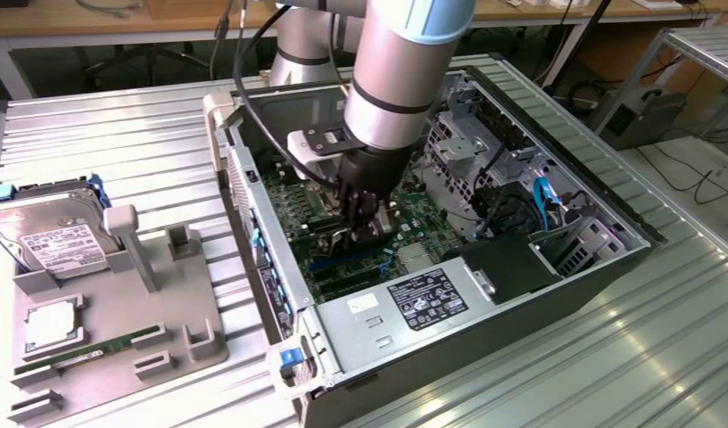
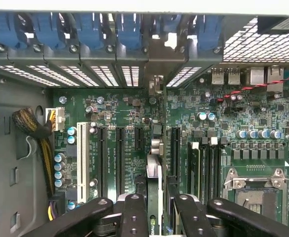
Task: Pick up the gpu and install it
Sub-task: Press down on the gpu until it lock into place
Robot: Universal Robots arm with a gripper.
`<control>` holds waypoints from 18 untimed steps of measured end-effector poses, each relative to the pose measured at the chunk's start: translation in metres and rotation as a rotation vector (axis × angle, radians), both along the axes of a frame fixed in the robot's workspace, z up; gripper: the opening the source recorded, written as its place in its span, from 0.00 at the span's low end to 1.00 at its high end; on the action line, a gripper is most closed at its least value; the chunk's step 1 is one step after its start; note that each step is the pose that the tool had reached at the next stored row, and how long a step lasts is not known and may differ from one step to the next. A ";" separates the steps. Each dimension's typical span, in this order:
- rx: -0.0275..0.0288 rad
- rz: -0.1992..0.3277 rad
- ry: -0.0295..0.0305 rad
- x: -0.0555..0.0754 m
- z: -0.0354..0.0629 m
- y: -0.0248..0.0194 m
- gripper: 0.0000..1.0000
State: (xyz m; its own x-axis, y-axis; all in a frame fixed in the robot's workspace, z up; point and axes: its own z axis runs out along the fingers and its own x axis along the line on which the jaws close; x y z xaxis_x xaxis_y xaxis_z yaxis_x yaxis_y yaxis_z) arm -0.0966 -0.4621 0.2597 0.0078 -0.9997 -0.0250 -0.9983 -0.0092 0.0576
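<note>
We see the black-fingered gripper point(image 2: 154, 210) clamped on the thin black, edge-on gpu card point(image 2: 154, 173), over the green motherboard point(image 2: 129, 113). We judge it light, stiff, fragile; hold its top edge, at twelve o'clock from the slots.

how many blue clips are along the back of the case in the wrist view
6 blue clips, side by side in one row along the case edge above the vented slot covers. One sits in shadow; more may be hidden past the picture's edge.
</note>
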 end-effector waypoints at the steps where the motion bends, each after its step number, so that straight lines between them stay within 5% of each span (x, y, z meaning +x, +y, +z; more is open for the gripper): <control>1: -0.0004 0.000 0.0002 0.000 -0.0010 0.0000 0.26; 9: 0.0002 0.000 0.0001 0.000 -0.0032 0.0002 0.27; 12: 0.0020 0.000 -0.0019 -0.001 0.0242 0.0005 0.34; 15: -0.0034 0.000 -0.0243 -0.015 0.0207 0.0078 0.11; 17: -0.0041 0.000 -0.0287 -0.018 0.0086 0.0080 0.11; 18: -0.0010 0.000 -0.0306 -0.018 0.0121 0.0083 0.11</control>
State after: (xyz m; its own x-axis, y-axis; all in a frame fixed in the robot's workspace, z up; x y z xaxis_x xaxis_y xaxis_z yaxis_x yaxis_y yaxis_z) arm -0.1149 -0.4538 0.2718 0.0085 -0.9997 -0.0237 -0.9996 -0.0091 0.0270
